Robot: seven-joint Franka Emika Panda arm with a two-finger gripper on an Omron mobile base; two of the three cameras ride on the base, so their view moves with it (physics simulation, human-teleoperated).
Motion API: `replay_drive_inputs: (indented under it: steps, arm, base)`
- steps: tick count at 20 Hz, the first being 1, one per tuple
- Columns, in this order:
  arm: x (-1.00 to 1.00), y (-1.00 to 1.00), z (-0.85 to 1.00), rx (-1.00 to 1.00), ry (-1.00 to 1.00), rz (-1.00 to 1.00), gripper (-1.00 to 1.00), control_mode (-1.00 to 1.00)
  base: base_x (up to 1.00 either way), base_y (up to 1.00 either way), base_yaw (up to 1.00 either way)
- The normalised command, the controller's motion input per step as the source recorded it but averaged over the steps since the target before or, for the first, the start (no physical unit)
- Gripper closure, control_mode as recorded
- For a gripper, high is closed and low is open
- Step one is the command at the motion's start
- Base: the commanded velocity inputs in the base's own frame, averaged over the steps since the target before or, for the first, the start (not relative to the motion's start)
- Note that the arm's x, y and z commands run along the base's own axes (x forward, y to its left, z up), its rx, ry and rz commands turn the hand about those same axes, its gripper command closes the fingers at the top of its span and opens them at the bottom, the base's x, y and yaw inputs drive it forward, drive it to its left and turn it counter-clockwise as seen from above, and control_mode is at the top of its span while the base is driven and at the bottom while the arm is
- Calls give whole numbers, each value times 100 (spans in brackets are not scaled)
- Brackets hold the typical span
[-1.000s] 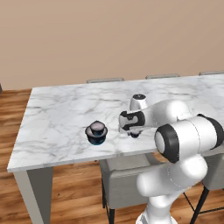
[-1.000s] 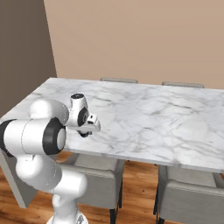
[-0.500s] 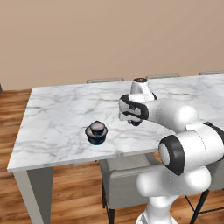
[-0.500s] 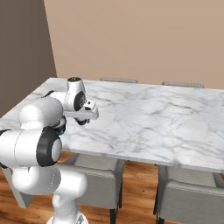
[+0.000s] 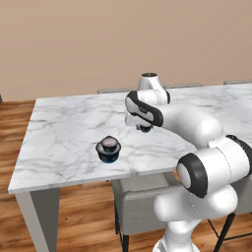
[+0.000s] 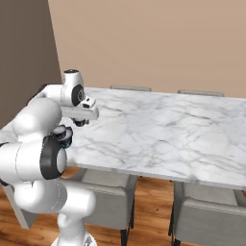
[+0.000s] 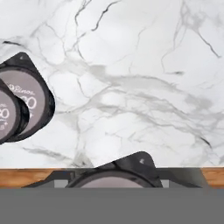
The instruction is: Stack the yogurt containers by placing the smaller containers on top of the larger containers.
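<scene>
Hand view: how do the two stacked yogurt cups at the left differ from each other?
The lower cup is wider and stands on the marble table; the upper cup is narrower and rests on the lower cup. The lower cup's pale top is partly covered, the upper cup's is bare. Both are round, upright, dark-rimmed, with printed pinkish-grey tops.

Your arm rises from the base, bends at the elbow and reaches forward over the table edge, forearm roughly level. Wrist turned down; the gripper hangs beneath the hand, pointing at the surface (dark tips just visible under the white hand). In the right base view the gripper sits below the flat hand block. Jaws spread wide around a yogurt cup.
</scene>
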Motion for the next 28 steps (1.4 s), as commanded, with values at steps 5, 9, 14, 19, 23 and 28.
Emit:
replay_drive_inputs:
  steps: [5,9,14,19,23,28]
  arm:
    - [0,67,12,0,11,0,100,-100]
    - [0,64,6,0,11,0,100,-100]
    - [9,44,0,0,4,0,100,-100]
    - [28,44,-1,0,0,0,100,-100]
    - [33,40,-14,0,0,0,100,-100]
    - [36,30,-13,0,0,0,100,-100]
  base:
    - [0,0,0]
    - [0,0,0]
    - [0,0,0]
    - [0,0,0]
    - [0,0,0]
    - [0,0,0]
